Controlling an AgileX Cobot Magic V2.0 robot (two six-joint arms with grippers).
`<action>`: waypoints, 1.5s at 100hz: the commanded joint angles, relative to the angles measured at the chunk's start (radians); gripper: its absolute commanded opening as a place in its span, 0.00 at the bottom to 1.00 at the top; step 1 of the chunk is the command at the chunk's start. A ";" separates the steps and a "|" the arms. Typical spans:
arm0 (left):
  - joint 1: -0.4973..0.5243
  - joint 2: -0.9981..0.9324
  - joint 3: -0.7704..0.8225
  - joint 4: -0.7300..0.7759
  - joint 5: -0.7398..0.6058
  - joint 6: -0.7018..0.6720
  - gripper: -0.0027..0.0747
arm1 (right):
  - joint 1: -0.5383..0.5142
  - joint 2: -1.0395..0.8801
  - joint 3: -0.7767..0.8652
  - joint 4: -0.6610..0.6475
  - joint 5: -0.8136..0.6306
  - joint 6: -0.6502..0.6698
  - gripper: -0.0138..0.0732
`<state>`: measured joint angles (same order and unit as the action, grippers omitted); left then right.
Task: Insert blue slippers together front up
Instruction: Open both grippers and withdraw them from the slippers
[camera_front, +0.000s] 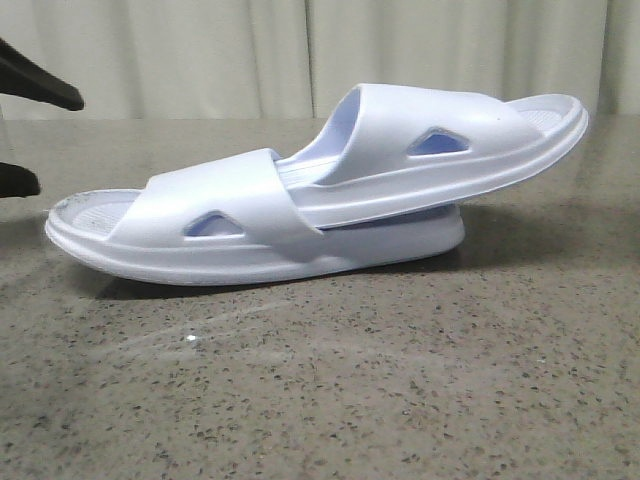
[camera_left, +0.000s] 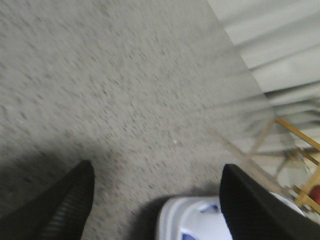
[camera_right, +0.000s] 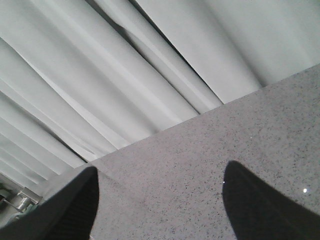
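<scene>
The blue slippers lie nested in the middle of the speckled table (camera_front: 330, 390). The lower slipper (camera_front: 215, 205) rests flat. The upper slipper (camera_front: 440, 125) has one end pushed under the lower one's strap, and its other end tilts up to the right. At the far left edge my left gripper (camera_front: 30, 135) stands open, its dark fingers apart and clear of the slippers. In the left wrist view the gripper (camera_left: 157, 167) is open, with a slipper end (camera_left: 192, 220) low between the fingers, untouched. My right gripper (camera_right: 161, 170) is open over bare table, out of the front view.
A pale pleated curtain (camera_front: 300, 50) hangs behind the table's far edge. The left wrist view shows the table edge and a wooden frame (camera_left: 300, 145) beyond it. The curtain (camera_right: 125, 75) also fills the upper left of the right wrist view.
</scene>
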<state>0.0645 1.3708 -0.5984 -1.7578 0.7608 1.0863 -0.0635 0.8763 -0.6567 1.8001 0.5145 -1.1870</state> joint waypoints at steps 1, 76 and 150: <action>0.048 -0.024 -0.046 -0.037 0.016 0.087 0.64 | -0.007 -0.013 -0.035 0.019 0.034 -0.052 0.67; 0.147 -0.504 -0.084 0.061 -0.371 0.517 0.64 | -0.003 -0.086 -0.035 -0.322 -0.326 -0.289 0.67; 0.020 -0.976 0.250 0.105 -0.454 0.476 0.64 | 0.025 -0.602 0.249 -0.322 -0.374 -0.385 0.67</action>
<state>0.0939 0.4137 -0.3617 -1.6317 0.3040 1.5827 -0.0380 0.3188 -0.4217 1.4708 0.1363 -1.5541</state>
